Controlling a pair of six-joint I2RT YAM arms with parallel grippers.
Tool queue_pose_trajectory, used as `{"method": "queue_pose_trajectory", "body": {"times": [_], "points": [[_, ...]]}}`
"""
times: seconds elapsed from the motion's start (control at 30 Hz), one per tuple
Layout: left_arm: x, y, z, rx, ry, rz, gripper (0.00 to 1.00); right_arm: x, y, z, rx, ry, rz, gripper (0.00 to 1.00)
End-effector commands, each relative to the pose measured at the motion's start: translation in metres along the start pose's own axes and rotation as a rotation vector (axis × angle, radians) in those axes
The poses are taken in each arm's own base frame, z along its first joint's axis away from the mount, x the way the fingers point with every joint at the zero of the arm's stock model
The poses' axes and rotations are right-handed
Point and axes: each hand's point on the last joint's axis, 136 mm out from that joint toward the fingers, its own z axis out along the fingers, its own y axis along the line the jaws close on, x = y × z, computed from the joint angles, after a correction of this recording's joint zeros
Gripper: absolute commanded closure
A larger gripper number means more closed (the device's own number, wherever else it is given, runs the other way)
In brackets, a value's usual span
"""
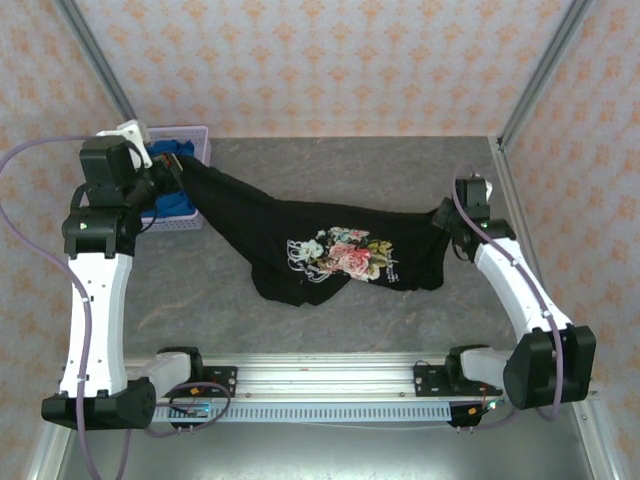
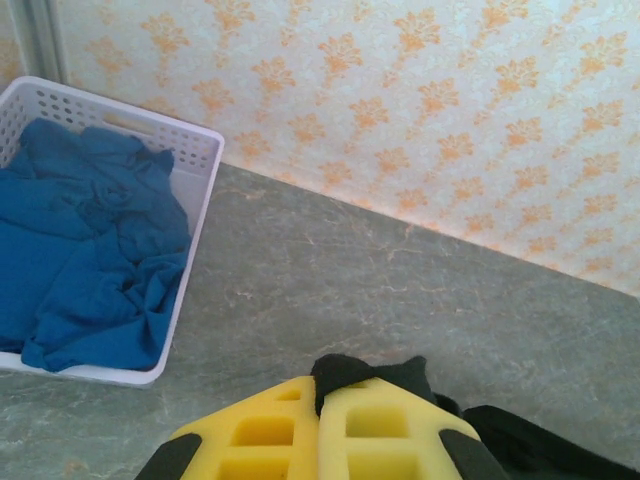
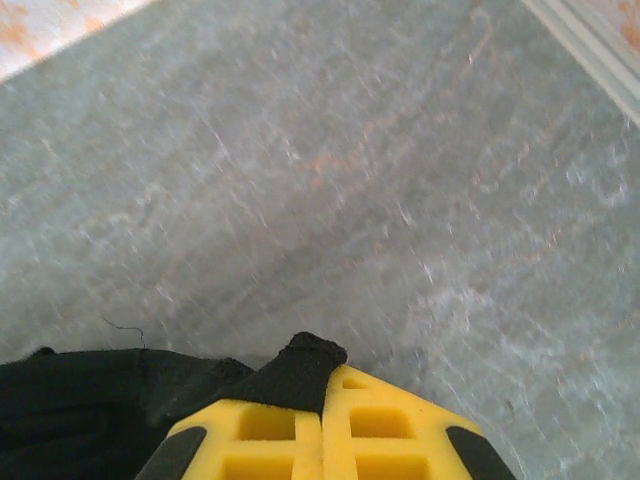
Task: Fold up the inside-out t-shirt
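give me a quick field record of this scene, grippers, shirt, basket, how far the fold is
left gripper: shut on one edge of the black t-shirt, beside the basket
right gripper: shut on the opposite edge, near the right side of the table
shirt: held spread between both grippers, floral print showing, middle sagging low
basket: white, back left, holds a blue cloth
fold: not yet started
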Motion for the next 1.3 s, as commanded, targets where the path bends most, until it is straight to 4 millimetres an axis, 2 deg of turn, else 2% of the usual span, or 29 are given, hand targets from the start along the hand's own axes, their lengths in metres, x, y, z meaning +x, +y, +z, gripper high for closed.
{"method": "queue_pose_trajectory", "body": {"times": [0.0, 0.13, 0.23, 0.33, 0.43, 0.53, 0.63, 0.73, 0.93, 1.13, 1.27], "points": [[0.003, 0.011, 0.0, -0.046, -0.009, 0.001, 1.0, 0.032, -0.007, -0.003, -0.011, 0.082, 0.038, 1.0], [0.034, 0.036, 0.01, -0.125, 0.051, 0.004, 1.0, 0.105, -0.006, 0.007, -0.078, 0.293, 0.129, 1.0], [0.051, 0.051, 0.016, -0.171, 0.087, 0.004, 1.0, 0.153, -0.008, 0.002, -0.068, 0.407, 0.142, 0.99], [0.063, 0.061, 0.023, -0.2, 0.113, 0.006, 1.0, 0.175, -0.01, -0.008, -0.061, 0.432, 0.141, 0.95], [0.071, 0.062, 0.032, -0.194, 0.136, 0.002, 1.0, 0.171, -0.014, -0.013, -0.063, 0.39, 0.13, 0.81], [0.074, 0.061, 0.039, -0.18, 0.156, 0.006, 1.0, 0.144, -0.012, -0.012, -0.051, 0.296, 0.07, 0.66], [0.076, 0.056, 0.042, -0.149, 0.169, 0.006, 1.0, 0.121, -0.003, -0.006, -0.038, 0.243, -0.005, 0.56], [0.078, 0.054, 0.045, -0.131, 0.175, 0.004, 1.0, 0.109, 0.011, 0.006, -0.052, 0.256, -0.079, 0.53], [0.081, 0.049, 0.048, -0.098, 0.188, 0.004, 1.0, 0.105, 0.04, 0.028, -0.07, 0.307, -0.258, 0.48], [0.082, 0.045, 0.05, -0.075, 0.197, 0.002, 1.0, 0.12, 0.041, 0.048, 0.033, 0.37, -0.436, 0.47], [0.083, 0.044, 0.05, -0.067, 0.199, 0.001, 1.0, 0.125, 0.049, 0.064, 0.045, 0.384, -0.471, 0.47]]}}
